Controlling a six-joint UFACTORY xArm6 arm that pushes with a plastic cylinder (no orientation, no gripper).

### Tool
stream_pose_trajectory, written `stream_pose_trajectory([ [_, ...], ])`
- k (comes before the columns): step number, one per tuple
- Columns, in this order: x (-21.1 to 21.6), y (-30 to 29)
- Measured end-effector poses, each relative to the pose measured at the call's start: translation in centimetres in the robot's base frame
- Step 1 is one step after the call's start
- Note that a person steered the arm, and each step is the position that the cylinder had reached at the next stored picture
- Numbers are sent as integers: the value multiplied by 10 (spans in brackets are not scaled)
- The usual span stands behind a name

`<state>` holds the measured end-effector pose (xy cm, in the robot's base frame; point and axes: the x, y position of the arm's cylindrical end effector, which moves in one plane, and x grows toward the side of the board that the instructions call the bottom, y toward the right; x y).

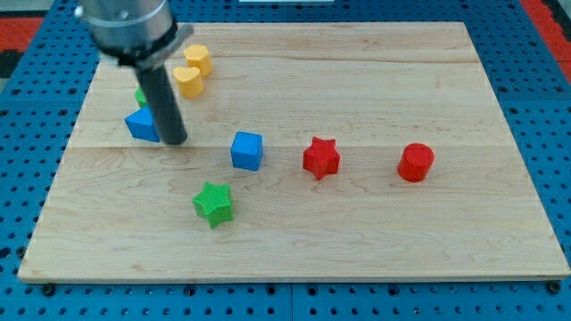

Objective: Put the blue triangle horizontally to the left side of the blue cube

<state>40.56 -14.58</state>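
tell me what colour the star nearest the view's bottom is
Green: the star, seen clearly in the camera view.

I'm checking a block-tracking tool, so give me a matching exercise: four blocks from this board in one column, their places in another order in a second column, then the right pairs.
Blocks:
1. blue cube
2. blue triangle
3. green star
4. red cylinder

Places:
A. farthest toward the view's right
B. nearest the view's bottom
C. touching my tip, on its left
D. just left of the red star

Pairs: 1-D, 2-C, 3-B, 4-A
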Motion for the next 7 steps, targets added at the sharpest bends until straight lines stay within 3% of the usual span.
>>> stream_pose_trajectory([
  [1,-52,-36],
  [2,-45,-70],
  [3,-3,-39],
  [5,31,8],
  [6,-15,-14],
  [7,-25,-24],
])
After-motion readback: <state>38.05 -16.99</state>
